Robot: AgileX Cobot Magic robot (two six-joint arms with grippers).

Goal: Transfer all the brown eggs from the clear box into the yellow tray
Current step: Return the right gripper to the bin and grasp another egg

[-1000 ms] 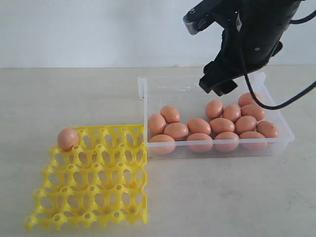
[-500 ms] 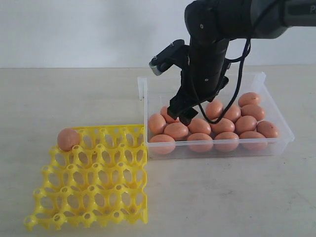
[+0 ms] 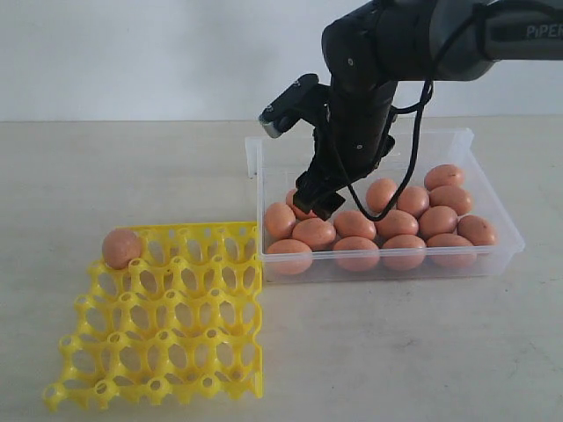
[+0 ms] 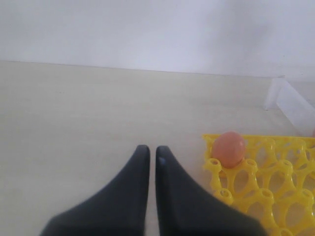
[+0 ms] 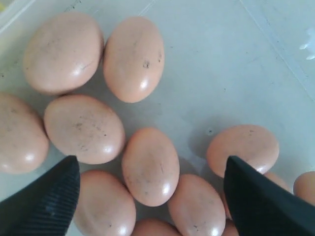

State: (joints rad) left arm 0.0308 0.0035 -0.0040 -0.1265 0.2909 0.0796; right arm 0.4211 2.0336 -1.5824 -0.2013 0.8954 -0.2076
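Both jaws of the right end effector [image 5: 150, 167] stand wide apart over the brown eggs [image 5: 133, 59], holding nothing.

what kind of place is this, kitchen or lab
Most likely a robotics lab bench: a bare table, a blank white wall, and a robot arm over a box of eggs, beside a tray.
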